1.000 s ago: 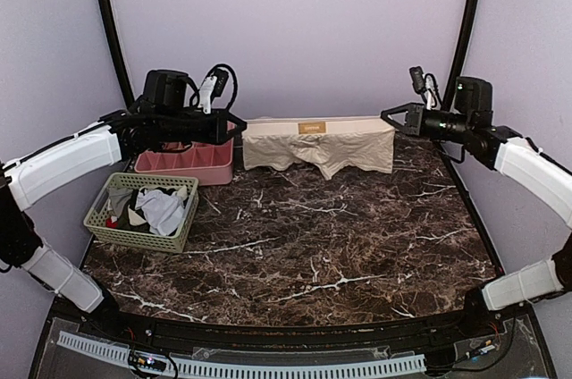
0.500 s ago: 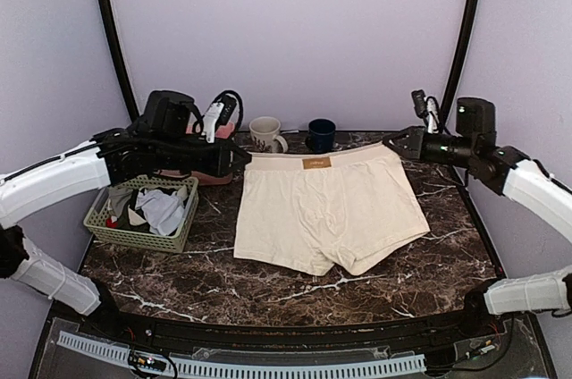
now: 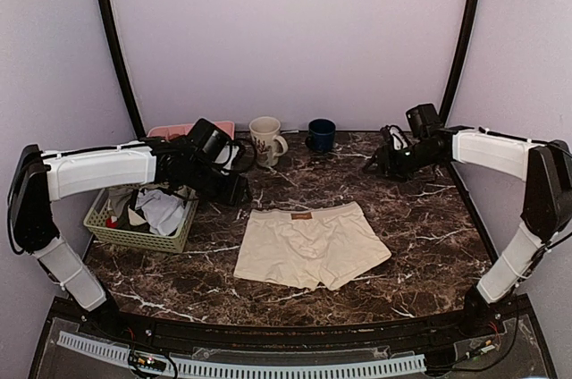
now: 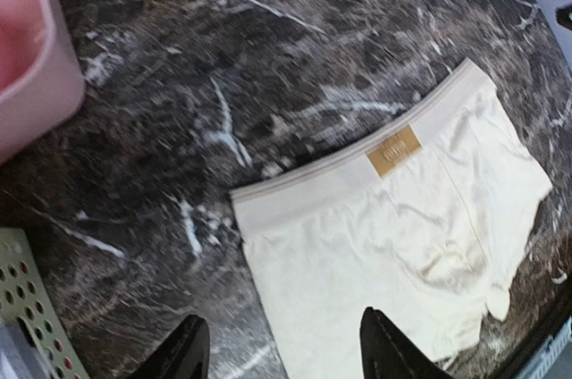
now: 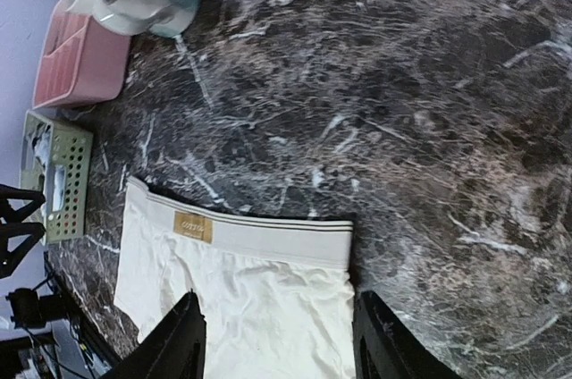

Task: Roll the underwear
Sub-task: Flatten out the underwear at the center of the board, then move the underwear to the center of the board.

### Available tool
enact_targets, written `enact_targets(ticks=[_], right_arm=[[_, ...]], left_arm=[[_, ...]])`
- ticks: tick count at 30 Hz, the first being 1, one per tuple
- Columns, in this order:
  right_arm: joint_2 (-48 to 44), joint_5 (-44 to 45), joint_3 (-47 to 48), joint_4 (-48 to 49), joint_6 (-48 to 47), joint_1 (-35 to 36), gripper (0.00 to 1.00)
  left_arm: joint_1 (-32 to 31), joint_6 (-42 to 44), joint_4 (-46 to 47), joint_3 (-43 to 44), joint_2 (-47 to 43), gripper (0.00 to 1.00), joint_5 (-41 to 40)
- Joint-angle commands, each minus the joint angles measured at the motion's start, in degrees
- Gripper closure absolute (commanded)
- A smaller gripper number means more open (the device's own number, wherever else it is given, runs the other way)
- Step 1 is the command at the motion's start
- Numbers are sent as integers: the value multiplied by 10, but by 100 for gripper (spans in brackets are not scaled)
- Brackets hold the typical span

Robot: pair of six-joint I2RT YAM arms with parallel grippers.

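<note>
The cream-beige underwear (image 3: 311, 245) lies flat on the dark marble table, waistband and brown label toward the back. My left gripper (image 3: 236, 191) hovers just off its back-left corner, open and empty. Further back on the right, my right gripper (image 3: 374, 165) is also open and holds nothing. In the left wrist view the underwear (image 4: 402, 218) spreads below and to the right of the open left gripper (image 4: 286, 350). The right wrist view has the underwear (image 5: 259, 298) under its open gripper (image 5: 281, 336), the waistband's right end just ahead.
A green basket (image 3: 134, 238) of mixed clothes sits at the left, with a pink tray (image 3: 170, 131) behind it. A white patterned mug (image 3: 265, 139) and a dark blue mug (image 3: 321, 134) stand at the back centre.
The underwear, earlier held stretched by its waistband between both grippers, now lies loose on the table nearer the front. Both grippers have opened and let it go.
</note>
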Motion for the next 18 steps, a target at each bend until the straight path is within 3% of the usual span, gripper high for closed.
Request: enact_targets(ticks=[1,5,10,18], right_arm=[[-14,-87,-48,-20,-15,48,53],[-13,-115,-86,-19,-15,88,62],[21,-122,-125,-25,-37,104,74],[69,-79,-177,-38,-42,100,86]], left_arm=[[-63,-3,21,-68,-31,43,65],[-114,-23,31,-86,1,48,86],[-134,-49,55,-95,49,50,121],[-122,-32,-11,-75,110,55,53]])
